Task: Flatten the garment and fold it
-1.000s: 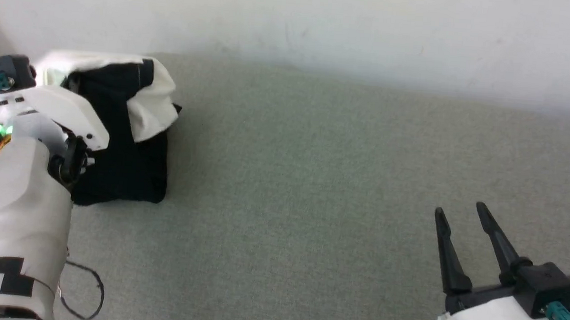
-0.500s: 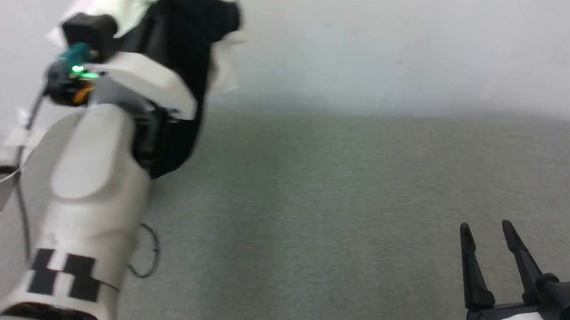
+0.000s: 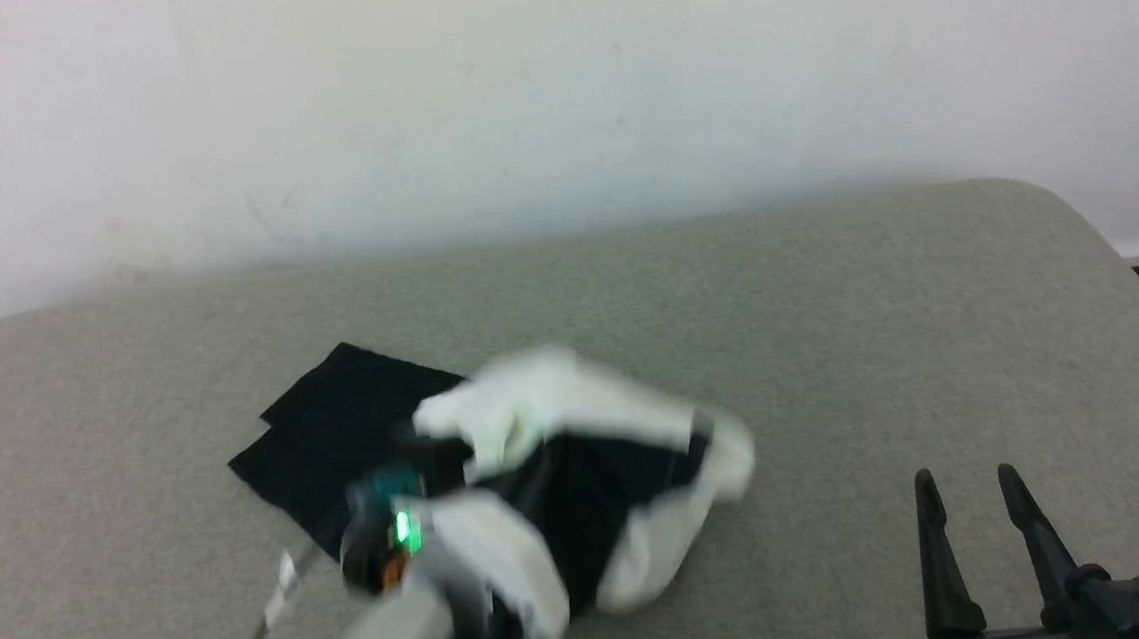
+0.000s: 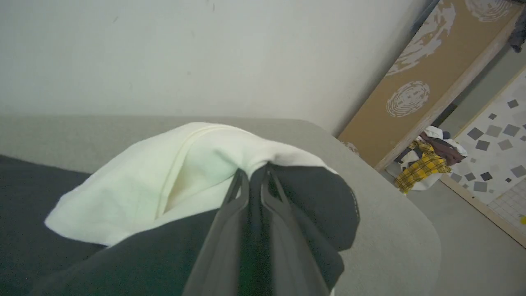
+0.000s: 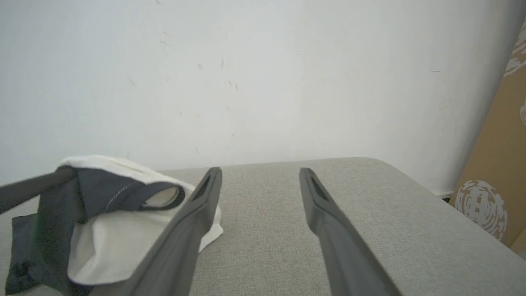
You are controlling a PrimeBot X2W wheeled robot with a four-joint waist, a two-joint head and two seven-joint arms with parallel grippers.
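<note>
A pale wall [image 3: 444,100] stands behind the grey table [image 3: 881,311]. The garment [image 3: 573,410] sits bunched on the table's left half, with white cloth rumpled over black and a flat black part spread on the surface to its left. The left gripper [image 4: 257,170] has its fingers pinched together on a fold where white meets black, holding that fold raised. The right gripper [image 3: 965,474] hovers at the table's right, well apart from the garment, fingers spread wide with nothing between them
</note>
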